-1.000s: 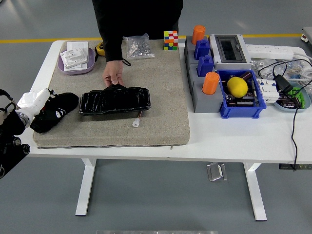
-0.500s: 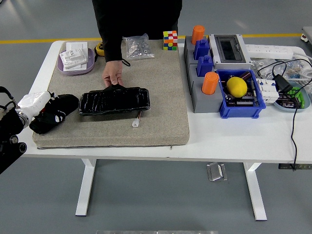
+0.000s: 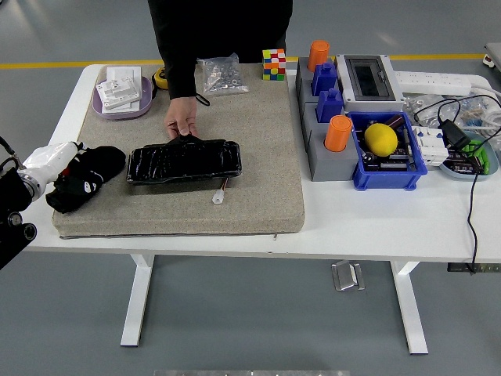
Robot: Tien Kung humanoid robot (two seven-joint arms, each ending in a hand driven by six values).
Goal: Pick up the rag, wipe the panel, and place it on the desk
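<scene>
Black cloth is being held at the left end of the grey mat (image 3: 258, 157), where the rag (image 3: 86, 178) is lying bunched up under the white-gloved left hand (image 3: 48, 160) of the robot. The hand is being kept on the rag's left side; whether the fingers are closed around the cloth or merely resting against it cannot be told from the head view. The right arm is not being shown at all, so the work is being left to the left arm alone.

Just to the right of the rag, the glossy black panel (image 3: 185, 161) is lying on the mat with its long axis running left to right across the white worktop (image 3: 391, 215), a small white connector (image 3: 218, 197) trailing from its near edge. Its far edge is being steadied by a person's hand (image 3: 182, 121), reaching down from the far side. From the robot's hand, the panel is lying directly to the right and near, so a sideways sweep along its length is judged to be what the coming wipe is calling for, once the rag is being carried. The rag appears not yet lifted. Bins and parts at the right are being left well apart from the action.
</scene>
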